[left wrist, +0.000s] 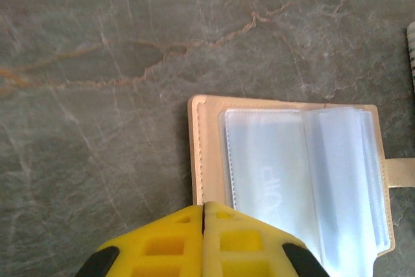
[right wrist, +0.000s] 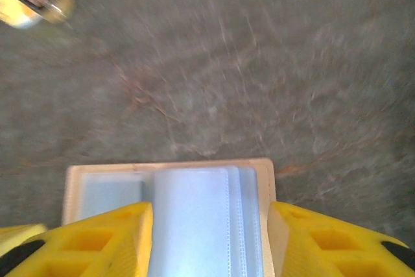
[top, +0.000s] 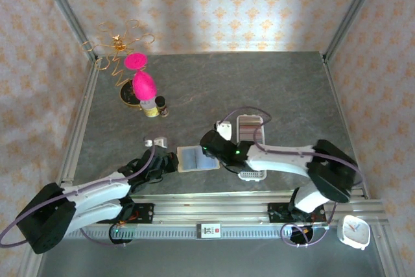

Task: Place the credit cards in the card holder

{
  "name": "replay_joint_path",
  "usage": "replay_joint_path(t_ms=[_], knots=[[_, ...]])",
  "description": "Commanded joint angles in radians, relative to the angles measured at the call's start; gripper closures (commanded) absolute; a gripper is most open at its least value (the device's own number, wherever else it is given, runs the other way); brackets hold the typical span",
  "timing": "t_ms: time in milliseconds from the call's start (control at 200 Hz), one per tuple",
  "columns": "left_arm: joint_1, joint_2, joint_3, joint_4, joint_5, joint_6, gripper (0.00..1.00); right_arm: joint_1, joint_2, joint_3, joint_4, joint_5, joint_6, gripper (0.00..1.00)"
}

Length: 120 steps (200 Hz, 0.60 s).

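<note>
The tan card holder (top: pixel 194 159) lies open on the grey table, its clear sleeves (left wrist: pixel 292 173) facing up. My left gripper (top: pixel 174 160) is shut, its yellow tips (left wrist: pixel 204 207) at the near left edge of the card holder (left wrist: pixel 206 141); I cannot tell whether they pinch the cover or rest on it. My right gripper (top: pixel 207 152) is open over the holder's right half (right wrist: pixel 170 166), one finger on each side of the sleeve stack (right wrist: pixel 194 225). No credit cards can be made out; thin striped shapes in the white tray (top: pixel 250 135) are too small to tell.
The white tray lies just right of the holder, under the right arm. At the back left stand pink objects on a gold wire stand (top: pixel 137 72) and small jars (top: pixel 153 107). A small white part of the arm sits behind the left gripper. A white clock (top: pixel 355 231) sits beyond the front rail.
</note>
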Motion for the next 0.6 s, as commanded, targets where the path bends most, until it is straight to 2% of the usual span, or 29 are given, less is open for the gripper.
replay_joint_path(t_ms=[0,175,235,295,360,440,566,576,596], knots=[[-0.007,-0.058,0.049,-0.095,-0.072,0.032,0.90,0.008,-0.201,-0.047,0.098,0.072,-0.218,0.50],[-0.007,-0.132,0.062,-0.088,-0.038,0.037,0.75,0.008,-0.521,-0.185,0.322,-0.093,-0.623,0.43],[-0.007,-0.146,0.061,-0.067,-0.015,0.031,0.71,0.009,-0.613,-0.218,0.330,-0.137,-0.729,0.41],[-0.007,-0.152,0.059,-0.039,0.018,0.029,0.68,0.008,-0.691,-0.240,0.304,-0.261,-0.908,0.41],[-0.006,-0.153,0.053,0.004,0.057,0.024,0.67,0.008,-0.755,-0.250,0.210,-0.374,-1.136,0.36],[-0.007,-0.149,0.039,0.064,0.094,0.016,0.66,0.008,-0.793,-0.231,0.030,-0.390,-1.335,0.32],[-0.007,-0.148,0.020,0.128,0.113,0.010,0.66,0.009,-0.796,-0.196,-0.253,-0.289,-1.575,0.22],[-0.007,-0.149,0.019,0.131,0.114,0.010,0.66,0.008,-0.796,-0.196,-0.270,-0.275,-1.588,0.17],[-0.007,-0.147,0.018,0.136,0.115,0.011,0.66,0.008,-0.796,-0.199,-0.302,-0.246,-1.612,0.14]])
